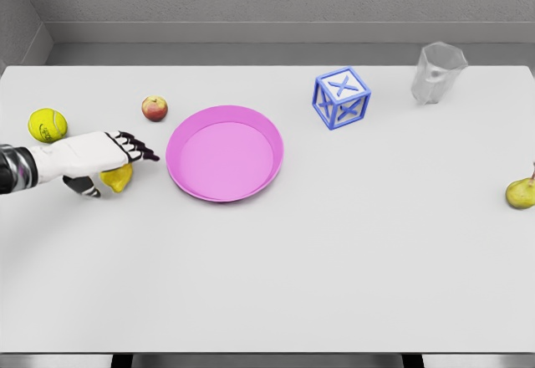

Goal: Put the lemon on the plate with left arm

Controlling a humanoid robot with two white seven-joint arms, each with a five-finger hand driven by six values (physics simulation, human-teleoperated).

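Left hand (pixel 100 157) is sitting right over the lemon (pixel 118 178), fingers stretched flat toward the pink plate (pixel 224 153), not wrapping it yet imo. Lemon's lying on the table (pixel 334 259) just left of the plate, prob for a short carry.

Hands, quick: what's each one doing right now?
Left hand: over the lemon, fingers extended toward the plate; whether it grips the lemon cannot be told.
Right hand: not in view.
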